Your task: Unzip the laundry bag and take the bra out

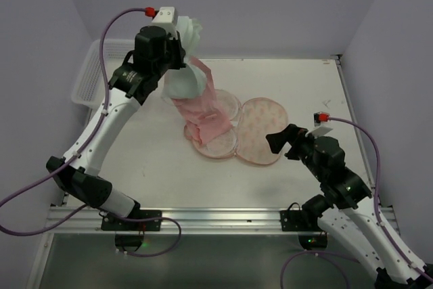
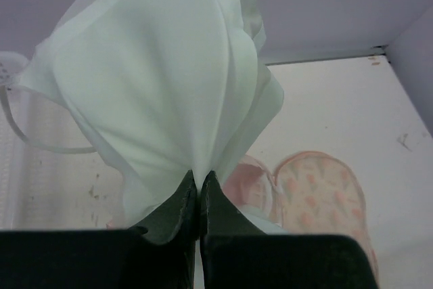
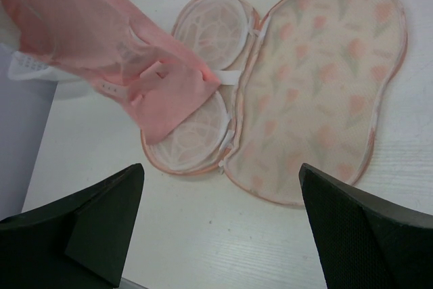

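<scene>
The laundry bag lies unzipped and spread flat on the table, printed half to the right, mesh-lined half to the left. My left gripper is raised high and shut on the bra. The bra's pale cup lining bunches above the shut jaws. Its salmon-pink fabric hangs down, and the lower end still rests on the mesh half. My right gripper is open and empty, raised well above the table just right of the bag's near edge.
A white lattice basket stands at the table's far left edge and also shows in the left wrist view. Purple walls close in the back and both sides. A metal rail runs along the near edge.
</scene>
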Tool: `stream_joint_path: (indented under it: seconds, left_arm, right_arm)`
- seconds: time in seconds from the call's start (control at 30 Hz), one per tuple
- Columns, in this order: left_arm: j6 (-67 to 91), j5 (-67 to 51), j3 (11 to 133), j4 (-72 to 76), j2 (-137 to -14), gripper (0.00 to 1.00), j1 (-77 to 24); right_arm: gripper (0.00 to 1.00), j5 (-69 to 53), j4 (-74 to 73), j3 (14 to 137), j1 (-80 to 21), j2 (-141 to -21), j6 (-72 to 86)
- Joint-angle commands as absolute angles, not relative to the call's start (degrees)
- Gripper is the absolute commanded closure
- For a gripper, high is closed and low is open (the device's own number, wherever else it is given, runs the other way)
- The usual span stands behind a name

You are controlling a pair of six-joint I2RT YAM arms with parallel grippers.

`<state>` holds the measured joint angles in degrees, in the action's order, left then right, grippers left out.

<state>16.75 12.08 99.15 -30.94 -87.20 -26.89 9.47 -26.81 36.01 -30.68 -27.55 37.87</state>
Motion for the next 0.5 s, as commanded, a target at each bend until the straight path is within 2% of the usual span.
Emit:
stream_joint_path:
  seconds: [0.0, 0.03, 0.13, 0.3, 0.47]
  left_arm:
    - [14.8, 0.6, 99.5, -29.3, -86.7, 1.00, -26.9]
    - [16.4, -5.2, 98.5, -28.4, -86.8, 1.00, -27.1]
    - [18.2, -9.3, 94.8, -25.9, -87.5, 1.00, -29.9]
    - [17.1, -8.4, 94.7, -26.5, -87.8, 1.00, -36.5]
    - [18.4, -10.1, 93.7, -26.1, -86.9, 1.00, -37.2]
  right_arm:
    - [0.01, 9.8, -23.0, 38.4, -30.5, -28.9, 35.9]
    - [0.01, 9.5, -22.7, 38.3, -30.5, -29.6, 35.7]
    - [0.01, 8.6, -21.8, 38.3, -30.5, -30.4, 35.6]
    - [0.01, 8.3, -21.4, 38.6, -30.5, -30.5, 35.4]
    - [0.01, 7.6, -21.2, 37.6, -30.5, -30.5, 35.2]
